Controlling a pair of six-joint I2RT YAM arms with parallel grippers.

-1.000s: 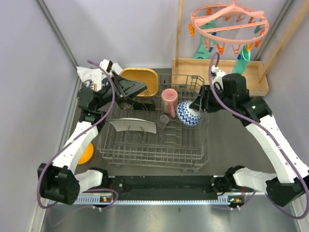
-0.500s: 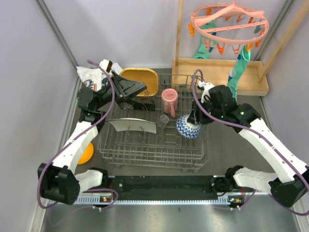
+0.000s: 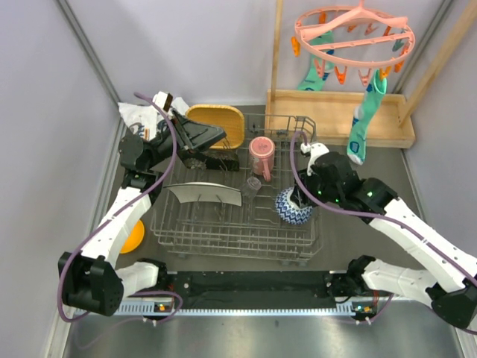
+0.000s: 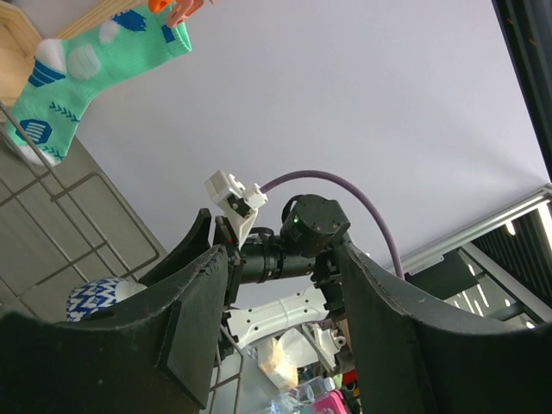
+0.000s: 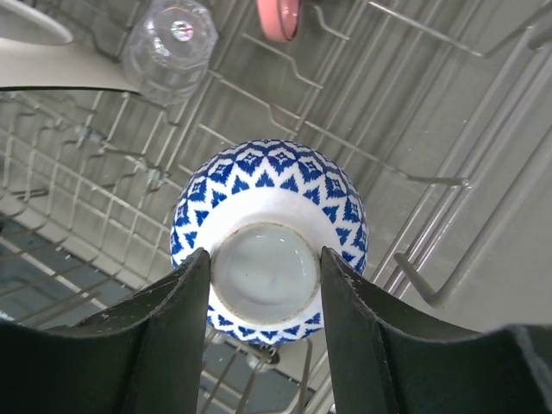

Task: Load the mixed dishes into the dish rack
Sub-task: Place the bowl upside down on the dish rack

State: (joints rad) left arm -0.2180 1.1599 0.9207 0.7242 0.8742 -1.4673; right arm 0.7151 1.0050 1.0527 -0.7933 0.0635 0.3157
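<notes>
My right gripper (image 3: 299,198) (image 5: 265,259) is shut on the foot ring of the blue-white patterned bowl (image 3: 294,209) (image 5: 267,177). It holds the bowl upside down, low over the front right of the grey wire dish rack (image 3: 231,233) (image 5: 78,172). In the rack are the pink cup (image 3: 261,151) (image 5: 278,17), the small clear glass (image 3: 253,186) (image 5: 171,43) and the pale plate (image 3: 205,194) (image 5: 34,79). My left gripper (image 3: 212,136) (image 4: 280,259) is open and empty at the rack's back left, next to the yellow plate (image 3: 223,119). The orange bowl (image 3: 134,236) lies left of the rack.
A pink peg hanger (image 3: 354,33) with teal socks (image 3: 358,138) (image 4: 78,60) hangs over the back right. A light wooden tray (image 3: 339,112) stands behind the rack. A white printed cloth (image 3: 138,115) lies at the back left. Grey walls close in both sides.
My right gripper has carried the bowl from the rack's back right toward the front and lowered it. The left arm has not moved.
</notes>
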